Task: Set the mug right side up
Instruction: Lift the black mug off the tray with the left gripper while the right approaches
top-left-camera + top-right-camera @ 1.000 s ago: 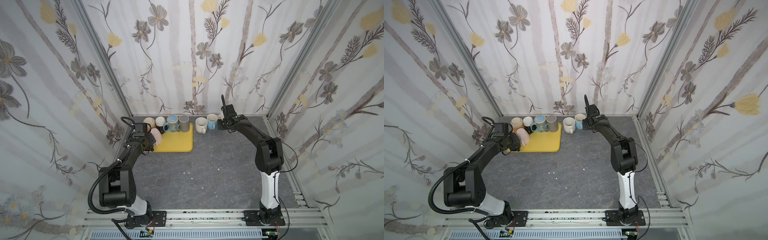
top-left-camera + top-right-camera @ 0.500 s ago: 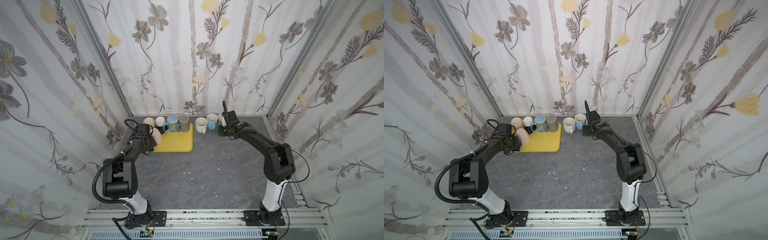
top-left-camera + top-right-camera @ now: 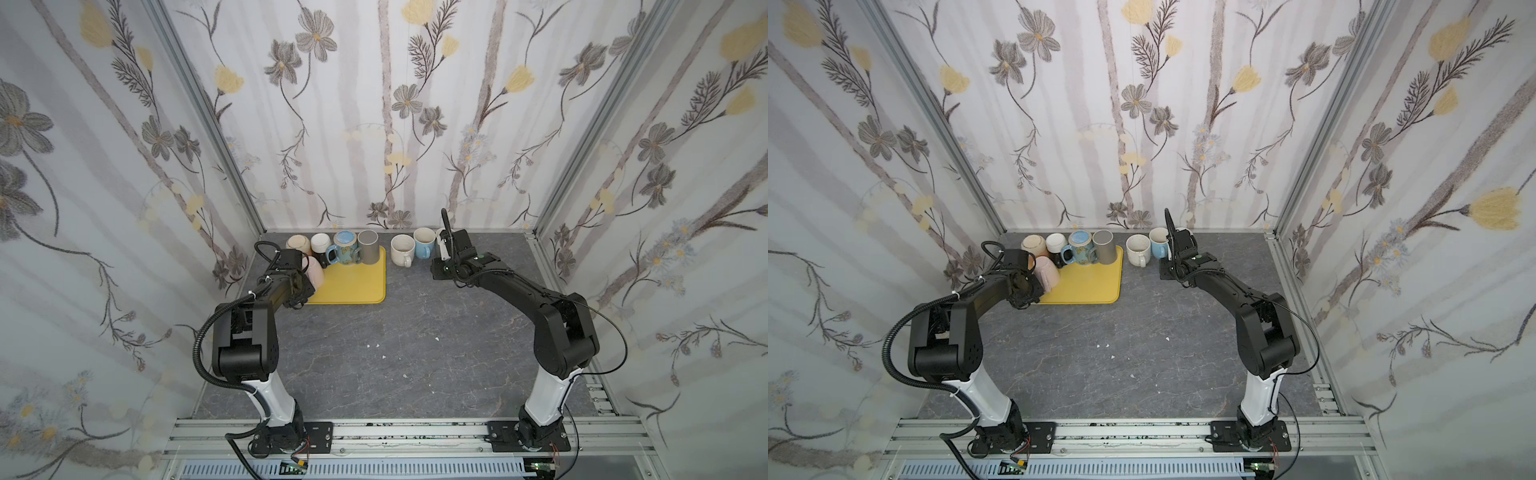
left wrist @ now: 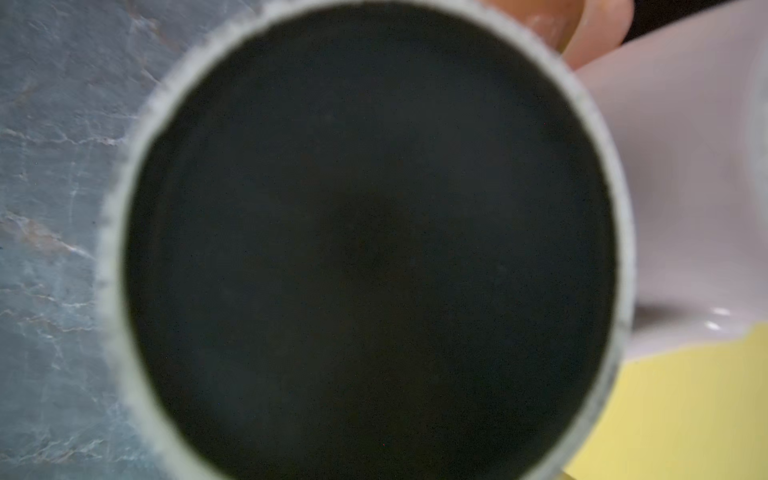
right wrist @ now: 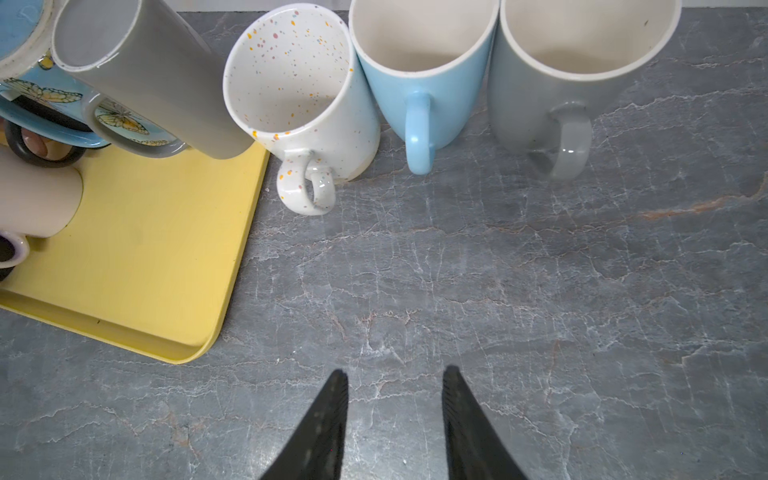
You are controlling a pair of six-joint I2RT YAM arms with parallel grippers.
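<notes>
A mug (image 4: 374, 249) with a pale rim and a dark round face fills the left wrist view, blurred and very close. It hides the left gripper's fingers. In both top views my left gripper (image 3: 300, 286) (image 3: 1022, 289) sits low at the left edge of the yellow tray (image 3: 353, 286). It is right beside an upside-down pink mug (image 3: 314, 270) (image 4: 685, 187). My right gripper (image 5: 392, 374) stands open over bare table with nothing between its fingers, a short way in front of the upright mugs.
Off the tray, a speckled white mug (image 5: 299, 91), a light blue mug (image 5: 419, 75) and a grey-blue mug (image 5: 569, 83) stand upright in a row by the back wall. A butterfly mug (image 3: 345, 249), a grey mug (image 3: 369, 248) and other mugs crowd the tray's back edge.
The left arm has come down lower over the tray's left edge. The right gripper has drawn back a little from the row of upright mugs.
</notes>
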